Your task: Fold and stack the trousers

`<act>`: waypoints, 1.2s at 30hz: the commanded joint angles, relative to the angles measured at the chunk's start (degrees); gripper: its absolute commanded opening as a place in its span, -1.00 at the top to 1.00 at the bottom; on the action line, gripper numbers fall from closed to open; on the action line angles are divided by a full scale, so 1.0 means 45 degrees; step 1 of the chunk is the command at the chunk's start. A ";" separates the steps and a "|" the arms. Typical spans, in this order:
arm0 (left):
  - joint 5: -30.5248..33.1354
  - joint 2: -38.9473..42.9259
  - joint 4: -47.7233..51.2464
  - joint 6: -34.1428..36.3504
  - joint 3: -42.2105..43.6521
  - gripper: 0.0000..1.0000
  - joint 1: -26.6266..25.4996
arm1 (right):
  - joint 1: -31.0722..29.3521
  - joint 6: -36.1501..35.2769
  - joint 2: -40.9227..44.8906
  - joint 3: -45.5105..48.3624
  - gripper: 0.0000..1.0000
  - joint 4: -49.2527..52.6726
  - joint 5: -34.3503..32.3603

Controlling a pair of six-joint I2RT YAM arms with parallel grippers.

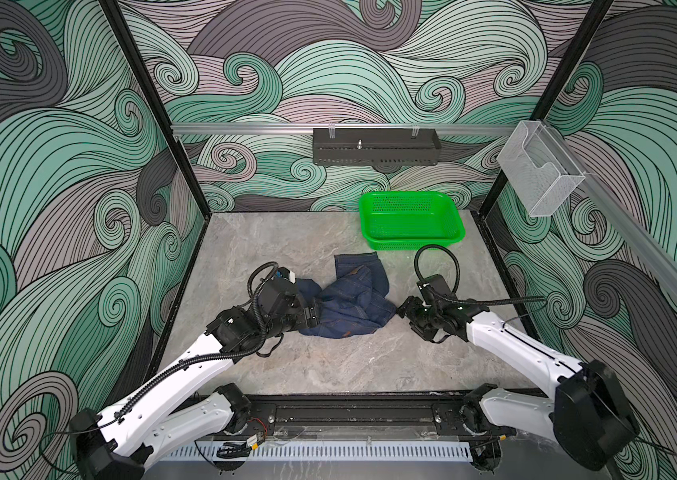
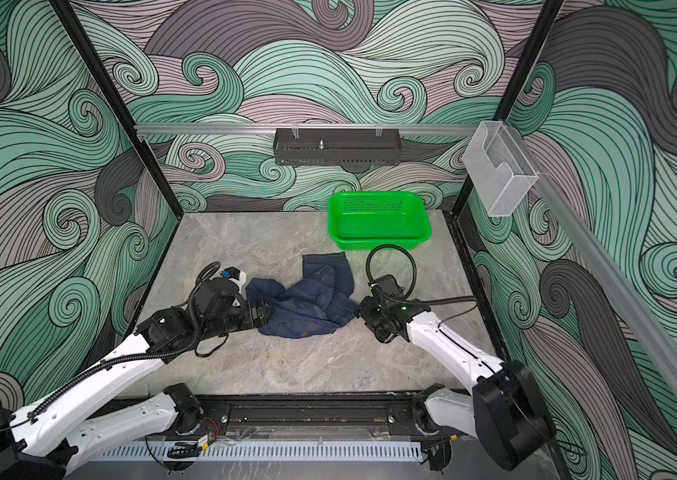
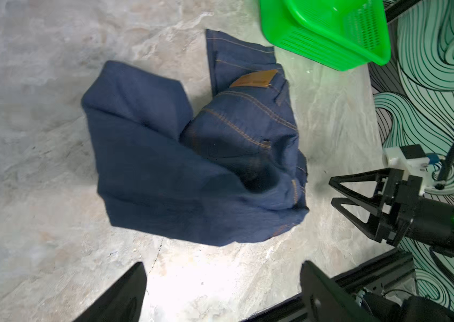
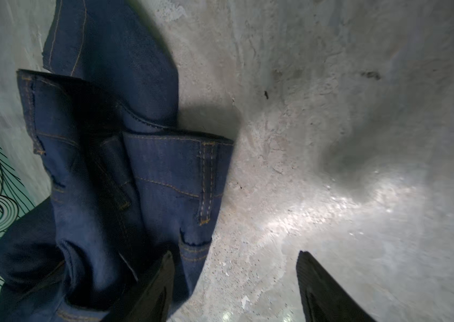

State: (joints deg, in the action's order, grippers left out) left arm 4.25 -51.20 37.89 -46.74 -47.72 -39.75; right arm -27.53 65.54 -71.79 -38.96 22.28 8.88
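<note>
The trousers [image 1: 349,303] [image 2: 307,303] lie crumpled in a heap of dark blue denim at the middle of the table, with orange stitching and a tan patch [image 3: 253,79] showing. My left gripper [image 1: 314,318] [image 3: 223,267] is at the heap's left edge, open, with only bare table between its fingers. On the heap's right side is my right gripper [image 1: 403,309] [image 4: 235,255], open. One of its fingers [image 4: 161,278] lies over the denim below the waistband of the trousers [image 4: 103,167], and the other is over bare table.
A green plastic basket [image 1: 416,246] [image 2: 378,246] stands at the back right of the table, close behind the heap. A black rack [image 1: 376,151] and a clear holder [image 1: 540,183] hang on the wall rails. Patterned walls enclose the table.
</note>
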 commanded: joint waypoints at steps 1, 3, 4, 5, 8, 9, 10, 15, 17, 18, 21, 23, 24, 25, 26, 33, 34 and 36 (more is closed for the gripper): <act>-0.0066 0.0903 -0.0241 -0.0899 0.0079 -0.77 0.0464 | -0.0067 0.1070 -0.0823 0.0090 -0.39 -0.2563 0.0890; -0.0066 0.1230 -0.0204 -0.0981 0.0198 -0.77 0.0660 | -0.0074 0.1344 -0.1286 0.0194 -0.37 -0.3302 0.0974; -0.0066 0.1362 -0.0180 -0.1000 0.0266 -0.77 0.0742 | -0.0074 0.1464 -0.1503 0.0229 -0.34 -0.3635 0.1014; -0.0084 0.1480 -0.0145 -0.1000 0.0320 -0.77 0.0827 | -0.0089 0.1552 -0.1674 0.0240 -0.32 -0.3921 0.1066; -0.0116 0.1663 0.0098 -0.1016 0.0362 -0.77 0.0998 | -0.0140 0.1816 -0.2376 0.0201 -0.24 -0.4460 0.1510; -0.0123 0.1727 0.0182 -0.1001 0.0379 -0.77 0.1050 | -0.0183 0.1904 -0.2592 0.0211 -0.20 -0.4604 0.1615; -0.0124 0.1777 0.0254 -0.1001 0.0372 -0.77 0.1087 | -0.0229 0.2000 -0.2773 0.0277 -0.15 -0.4781 0.1677; -0.0085 0.2100 0.0601 -0.1019 0.0424 -0.77 0.1301 | -0.0308 0.2408 -0.3260 0.0745 0.09 -0.5421 0.1944; -0.0078 0.2181 0.0764 -0.1019 0.0403 -0.77 0.1398 | -0.0308 0.2360 -0.3194 0.0748 0.14 -0.5299 0.2029; -0.0080 0.2229 0.0832 -0.1019 0.0376 -0.77 0.1439 | -0.0308 0.2289 -0.3089 0.0714 0.15 -0.5087 0.2017; -0.0105 0.2325 0.0973 -0.0982 0.0341 -0.77 0.1528 | -0.0291 0.2068 -0.2803 0.0670 0.36 -0.4520 0.1839; -0.0105 0.2340 0.1019 -0.0961 0.0367 -0.77 0.1578 | -0.0289 0.2021 -0.2690 0.0727 0.65 -0.4402 0.1720; -0.0132 0.2326 0.1048 -0.0961 0.0364 -0.77 0.1605 | -0.0243 0.2000 -0.2661 0.0738 0.80 -0.4353 0.1749; -0.0206 0.2317 0.1053 -0.0980 0.0381 -0.76 0.1625 | -0.0194 0.1979 -0.2594 0.0717 0.95 -0.4318 0.1846; -0.0301 0.2306 0.1074 -0.1009 0.0415 -0.76 0.1630 | -0.0138 0.1947 -0.2458 0.0692 1.00 -0.4265 0.1938; -0.1691 0.2795 0.0378 -0.1956 0.1603 -0.76 0.1635 | 0.0483 0.0458 0.0911 -0.1072 1.00 -0.0538 0.0517; -0.2038 0.2941 -0.0005 -0.2200 0.1967 -0.76 0.1640 | 0.0656 0.0299 0.1407 -0.1295 1.00 0.0076 0.0254; -0.2542 0.3219 -0.0713 -0.2902 0.2630 -0.76 0.1645 | 0.1014 0.0086 0.2175 -0.1590 1.00 0.0804 0.0014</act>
State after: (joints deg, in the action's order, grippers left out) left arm -2.57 -38.13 38.33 -54.98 -38.04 -32.69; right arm -24.86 69.19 -65.93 -43.92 16.91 13.50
